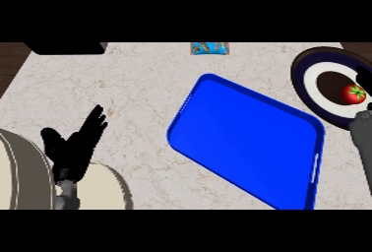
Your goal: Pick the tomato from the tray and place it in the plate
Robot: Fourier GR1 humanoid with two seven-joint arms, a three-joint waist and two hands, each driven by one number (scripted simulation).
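At the right edge of the head view, a red tomato with a green stem sits on the dark centre of a round plate, which shows a white ring inside a dark rim. Black fingers of the robot's right hand show just above and beside the tomato, partly cut off by the edge; whether they grasp the fruit or have let it go cannot be told. The grey right forearm rises from the lower right toward the plate. A blue tray lies tilted on the pale marbled bench, just left of the plate, with nothing on it. At lower left the left hand rests with fingers straight and pointing up, thumb spread, released and apart from the tray. A small blue packet lies at the bench's far edge, and a dark object sits at the top left corner.
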